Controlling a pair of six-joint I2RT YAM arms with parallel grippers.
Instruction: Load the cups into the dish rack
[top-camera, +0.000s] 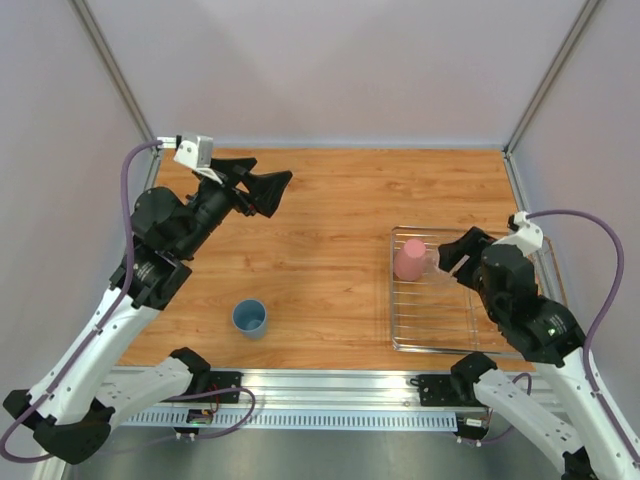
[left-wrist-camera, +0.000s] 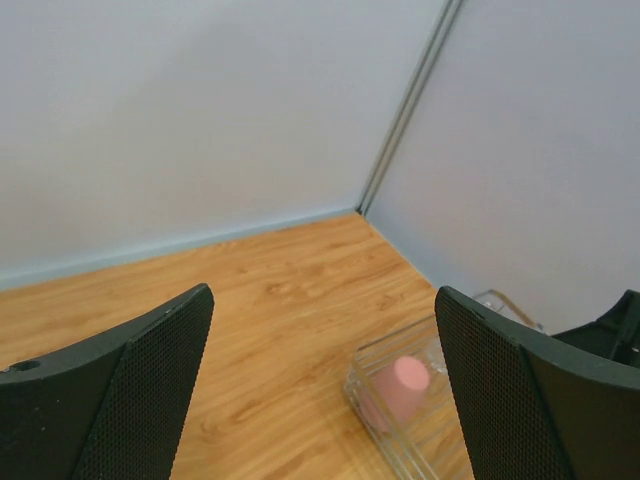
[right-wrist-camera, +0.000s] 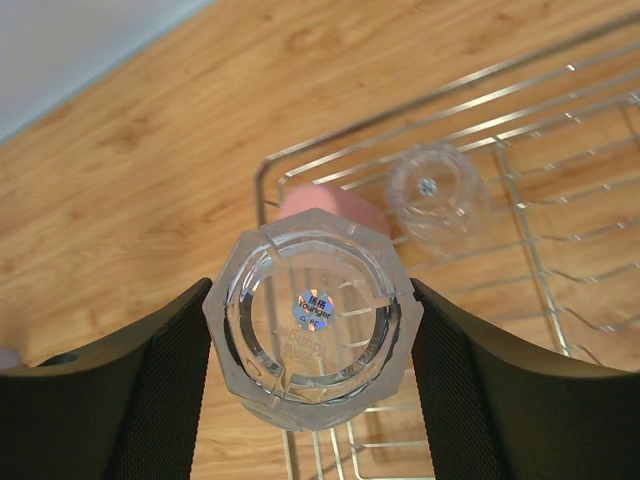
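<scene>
Left end effector (top-camera: 278, 195) raised, jaws spread wide; right end effector (top-camera: 447, 263) half-closed, gripping.

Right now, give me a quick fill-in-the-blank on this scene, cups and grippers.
1. The ____ gripper is shut on a clear tumbler over the dish rack.
2. The loose cup on the table, outside the rack, is ____.
3. The left gripper is ____, holding nothing.
4. The rack holds another tumbler and a ____ cup.
Missing words: right; blue; open; pink.
</scene>
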